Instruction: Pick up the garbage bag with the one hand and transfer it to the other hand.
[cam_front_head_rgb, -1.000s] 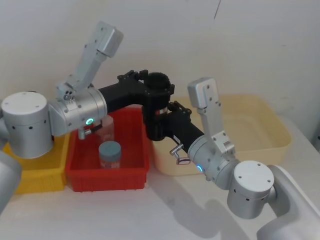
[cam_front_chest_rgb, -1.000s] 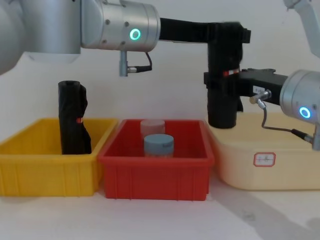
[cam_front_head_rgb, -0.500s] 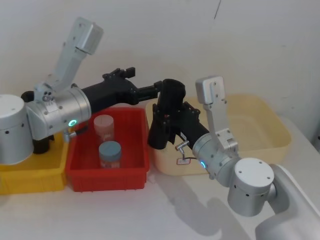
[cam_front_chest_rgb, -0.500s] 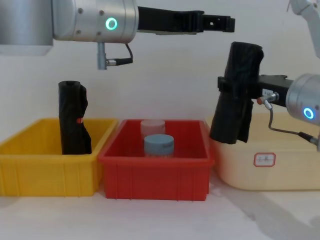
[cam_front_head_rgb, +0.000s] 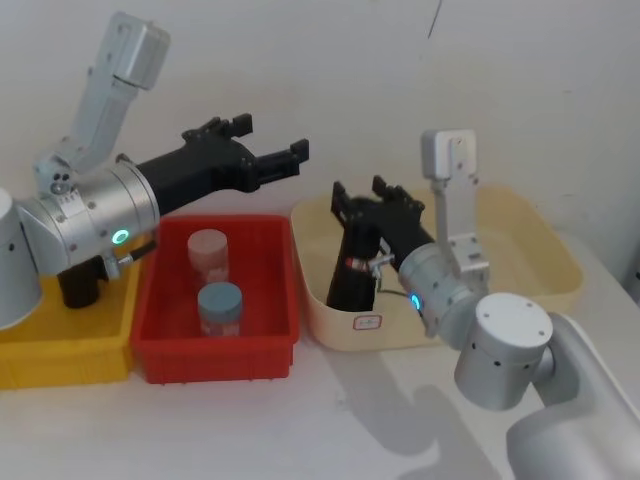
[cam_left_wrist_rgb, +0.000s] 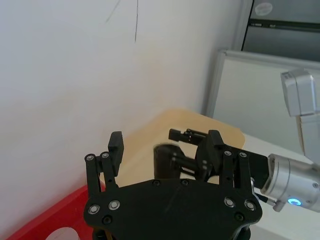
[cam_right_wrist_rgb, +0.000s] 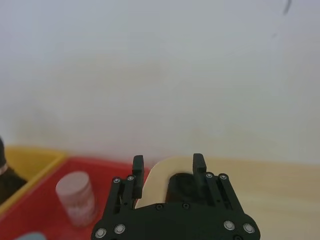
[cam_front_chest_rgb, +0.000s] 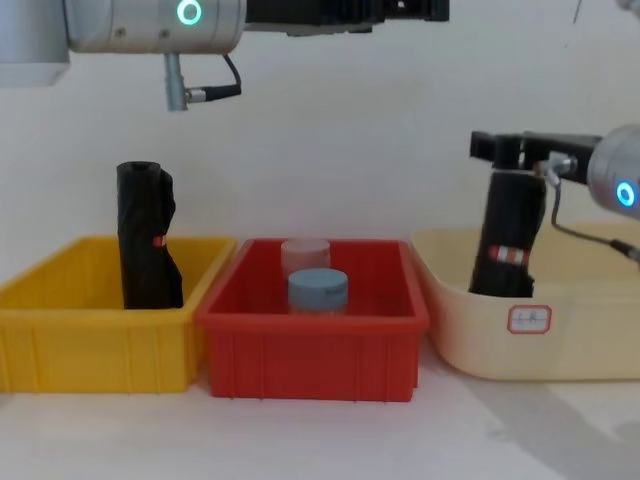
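Black garbage bag (cam_front_head_rgb: 352, 272) stands by tub (cam_front_chest_rgb: 590, 340) rim; right gripper (cam_front_head_rgb: 365, 195), left gripper (cam_front_head_rgb: 272, 140): jaws released.

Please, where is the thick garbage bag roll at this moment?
The garbage bag stands in the beige bin on the robot's right, at the corner nearest the red bin, just below the right tool.

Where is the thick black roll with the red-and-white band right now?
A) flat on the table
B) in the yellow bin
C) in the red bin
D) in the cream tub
D: the garbage bag stands with its lower end inside the cream tub, the right gripper at its top; the left gripper is open, well clear of it.
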